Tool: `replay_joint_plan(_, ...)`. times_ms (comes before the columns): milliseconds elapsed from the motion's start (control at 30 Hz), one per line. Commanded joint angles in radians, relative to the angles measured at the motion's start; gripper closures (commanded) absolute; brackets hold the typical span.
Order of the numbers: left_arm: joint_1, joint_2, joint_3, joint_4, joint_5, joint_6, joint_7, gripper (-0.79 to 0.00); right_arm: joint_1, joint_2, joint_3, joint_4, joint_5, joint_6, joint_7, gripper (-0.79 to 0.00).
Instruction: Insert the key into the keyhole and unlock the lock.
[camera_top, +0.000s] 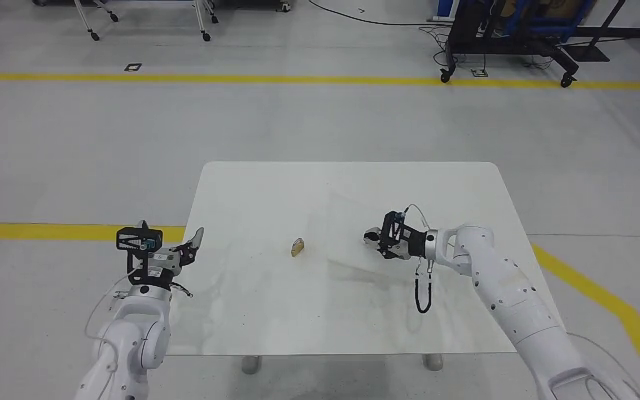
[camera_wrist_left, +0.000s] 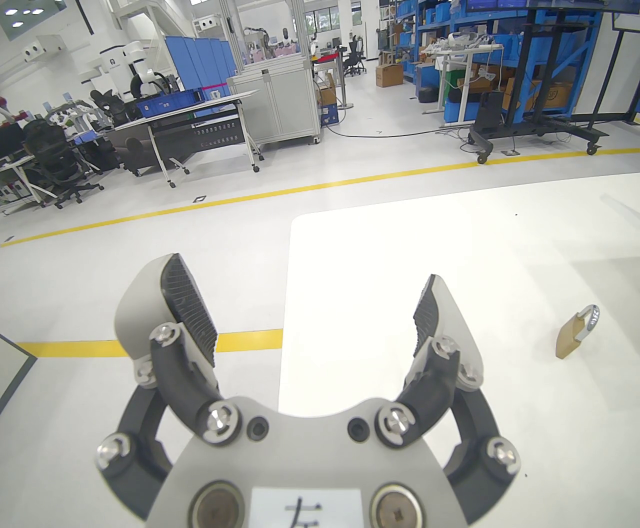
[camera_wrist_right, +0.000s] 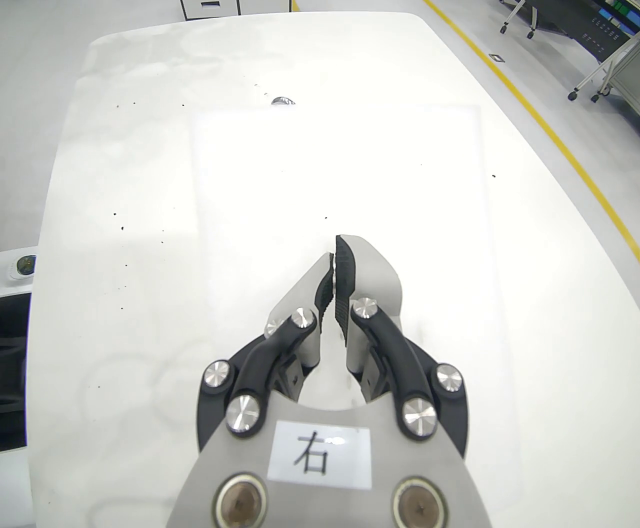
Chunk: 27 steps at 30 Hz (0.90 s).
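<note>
Left gripper (camera_wrist_left: 312, 310) hovers at the table (camera_top: 350, 190) edge, fingers spread, empty. The lock (camera_top: 297, 246) lies loose mid-table. Right gripper (camera_wrist_right: 333, 256) sits near it, fingers pressed together; no key discernible between them. Step judged: approach. Next: steady the lock, which may slide, then align with the keyhole. Yellow floor line (camera_top: 300, 78) lies beyond.

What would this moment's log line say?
padlock: middle of table | left tool: open, at table edge | right tool: shut, over table, apart from padlock

bright even light, strong glare washing out the white table (camera_wrist_right: 350, 165).
</note>
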Motion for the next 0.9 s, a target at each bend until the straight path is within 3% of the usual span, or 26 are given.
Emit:
replay_joint_plan(0,0.000,0.000,0.000,0.000,0.000,0.000,0.000,-0.785,0.000,0.000,0.000,0.000,0.000,0.000,0.000,0.000)
replay_joint_plan(233,-0.001,0.000,0.001,-0.003,0.005,-0.003,0.001,-0.785,0.000,0.000,0.000,0.000,0.000,0.000,0.000,0.000)
replay_joint_plan(333,-0.014,0.006,0.029,-0.069,0.163,-0.043,-0.012,-0.785,0.000,0.000,0.000,0.000,0.000,0.000,0.000,0.000)
replay_joint_plan(433,-0.050,0.006,0.086,-0.133,0.213,-0.117,-0.036,-0.785,0.000,0.000,0.000,0.000,0.000,0.000,0.000,0.000)
replay_joint_plan(567,-0.129,0.013,0.194,-0.169,0.372,-0.306,-0.080,-0.785,0.000,0.000,0.000,0.000,0.000,0.000,0.000,0.000)
replay_joint_plan(867,-0.328,-0.020,0.473,-0.050,0.492,-0.357,-0.164,-0.785,0.000,0.000,0.000,0.000,0.000,0.000,0.000,0.000)
